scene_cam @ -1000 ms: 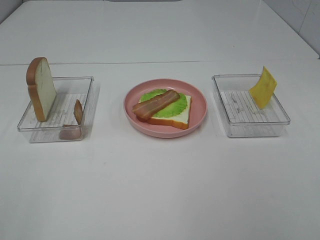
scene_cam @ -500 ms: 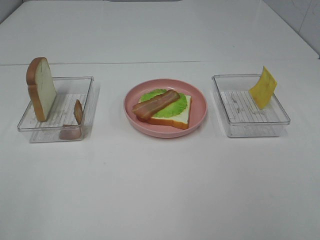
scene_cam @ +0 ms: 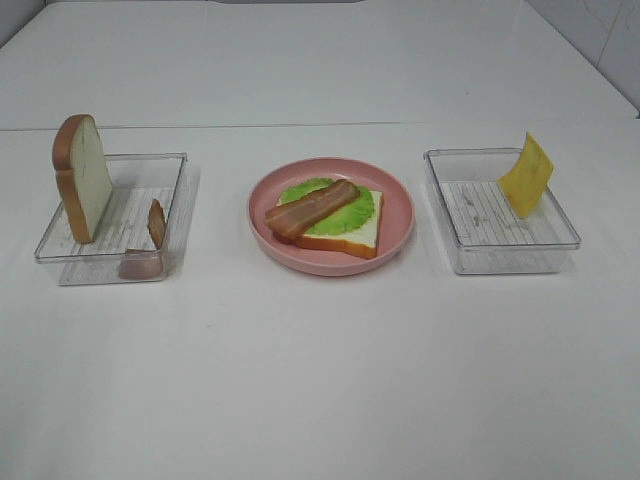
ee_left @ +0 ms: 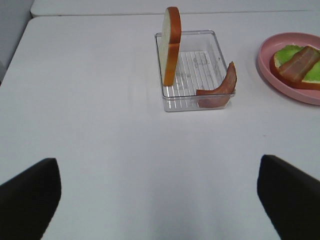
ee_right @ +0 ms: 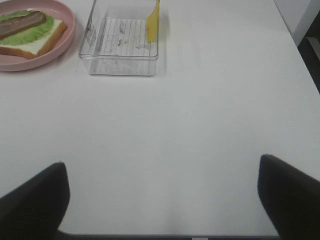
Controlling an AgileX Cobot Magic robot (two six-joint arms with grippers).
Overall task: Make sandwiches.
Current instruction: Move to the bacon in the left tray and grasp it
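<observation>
On the pink plate (scene_cam: 398, 238) lies a bread slice (scene_cam: 366, 233) topped with a green lettuce leaf (scene_cam: 345, 214) and a bacon strip (scene_cam: 311, 208). A second bread slice (scene_cam: 82, 177) stands upright in the left clear tray (scene_cam: 172, 178), with another bacon strip (scene_cam: 157, 222) leaning in it. A yellow cheese square (scene_cam: 526, 175) leans in the right clear tray (scene_cam: 500, 260). Neither gripper shows in the high view. My left gripper (ee_left: 159, 195) is open and empty over bare table, well short of the left tray (ee_left: 220, 55). My right gripper (ee_right: 162, 197) is open and empty, well short of the right tray (ee_right: 120, 67).
The white table (scene_cam: 320, 380) spreads wide in front of the trays and plate. Its far edge meets a tiled wall at the back right corner (scene_cam: 615, 40). A darker floor gap (ee_right: 310, 47) shows past the table's side in the right wrist view.
</observation>
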